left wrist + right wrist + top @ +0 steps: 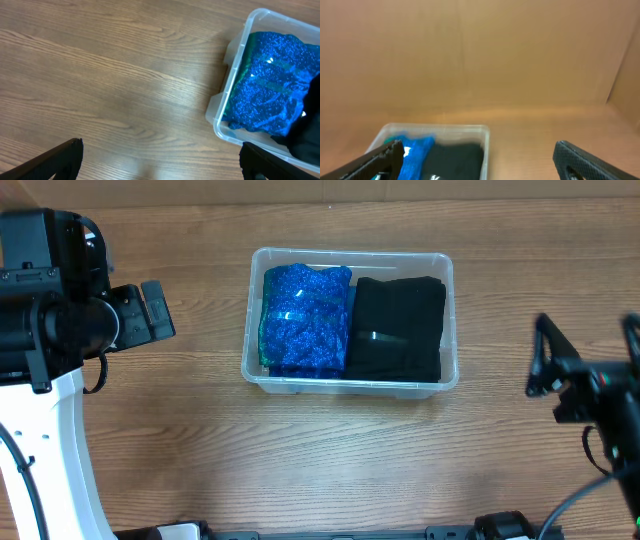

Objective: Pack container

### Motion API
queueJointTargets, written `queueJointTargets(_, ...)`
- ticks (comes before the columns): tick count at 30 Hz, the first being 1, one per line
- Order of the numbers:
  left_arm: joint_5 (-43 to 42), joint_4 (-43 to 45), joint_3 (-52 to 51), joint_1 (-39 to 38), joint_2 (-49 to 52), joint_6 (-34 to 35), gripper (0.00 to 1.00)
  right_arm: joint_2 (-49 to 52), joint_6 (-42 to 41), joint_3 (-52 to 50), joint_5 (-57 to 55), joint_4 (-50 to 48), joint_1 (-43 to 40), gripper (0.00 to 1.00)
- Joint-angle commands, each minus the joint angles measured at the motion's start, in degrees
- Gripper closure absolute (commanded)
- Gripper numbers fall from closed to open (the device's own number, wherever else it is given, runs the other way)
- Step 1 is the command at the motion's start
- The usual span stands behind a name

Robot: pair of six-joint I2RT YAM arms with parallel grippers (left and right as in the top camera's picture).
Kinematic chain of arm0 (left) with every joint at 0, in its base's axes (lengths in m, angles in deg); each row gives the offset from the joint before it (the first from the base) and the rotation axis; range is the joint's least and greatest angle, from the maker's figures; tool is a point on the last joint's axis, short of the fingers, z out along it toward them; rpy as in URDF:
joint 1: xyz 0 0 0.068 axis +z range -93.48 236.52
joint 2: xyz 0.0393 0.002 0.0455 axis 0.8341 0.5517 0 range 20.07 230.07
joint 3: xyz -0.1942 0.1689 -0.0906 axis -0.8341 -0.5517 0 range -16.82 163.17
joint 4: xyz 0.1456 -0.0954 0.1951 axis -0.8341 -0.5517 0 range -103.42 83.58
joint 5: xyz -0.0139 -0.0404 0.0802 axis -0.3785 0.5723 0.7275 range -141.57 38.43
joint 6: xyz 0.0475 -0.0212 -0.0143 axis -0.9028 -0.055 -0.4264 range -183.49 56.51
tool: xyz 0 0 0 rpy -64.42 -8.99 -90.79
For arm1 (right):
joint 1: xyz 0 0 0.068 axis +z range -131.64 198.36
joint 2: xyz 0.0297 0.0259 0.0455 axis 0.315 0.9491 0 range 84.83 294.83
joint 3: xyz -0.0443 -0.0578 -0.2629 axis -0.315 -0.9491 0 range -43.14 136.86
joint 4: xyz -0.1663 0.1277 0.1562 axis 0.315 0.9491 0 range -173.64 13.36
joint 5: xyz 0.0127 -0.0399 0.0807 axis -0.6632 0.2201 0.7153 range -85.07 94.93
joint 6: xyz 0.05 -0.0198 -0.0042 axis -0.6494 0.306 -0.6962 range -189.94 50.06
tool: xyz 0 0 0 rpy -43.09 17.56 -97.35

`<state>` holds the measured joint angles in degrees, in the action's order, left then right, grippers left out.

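The clear plastic container [252,360] stands at the table's middle. Inside lie a glittery blue bundle [305,320] on the left and a black folded bundle [398,328] on the right. My left gripper [155,310] is open and empty, left of the container; its wrist view shows the container's corner [226,100] and the blue bundle [272,85] above the right finger. My right gripper [548,365] is open and empty, right of the container; its wrist view shows the container [485,137], the blue bundle [417,150] and the black bundle [455,160].
The wooden table [330,460] carries only the container. A brown cardboard wall [470,55] stands behind the table. The left arm's white base [50,460] fills the lower left corner.
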<state>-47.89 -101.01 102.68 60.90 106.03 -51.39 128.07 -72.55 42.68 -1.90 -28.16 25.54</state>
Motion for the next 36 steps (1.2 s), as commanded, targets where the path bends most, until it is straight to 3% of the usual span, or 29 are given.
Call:
queueJointTargets(1, -0.11, 0.15, 0.22, 0.20, 0.24, 0.76, 0.00, -10.45, 0.72, -19.08, 0.59, -7.10, -6.12, 0.00)
queueJointTargets(7, -0.11, 0.15, 0.22, 0.20, 0.24, 0.76, 0.00, -29.07, 0.70, -48.43, 9.14, -13.73, -9.84, 0.00)
queueJointTargets(16, -0.11, 0.15, 0.22, 0.20, 0.24, 0.76, 0.00, -42.32, -3.10, -72.96, 11.02, -26.97, -9.84, 0.00)
queueJointTargets(24, -0.11, 0.15, 0.22, 0.20, 0.24, 0.76, 0.00, -43.08, -3.61, -78.84, 11.04, -31.58, -9.84, 0.00)
queueJointTargets(36, -0.11, 0.15, 0.22, 0.20, 0.24, 0.76, 0.00, -43.08, -3.61, -78.88, 11.02, -32.00, -9.81, 0.00)
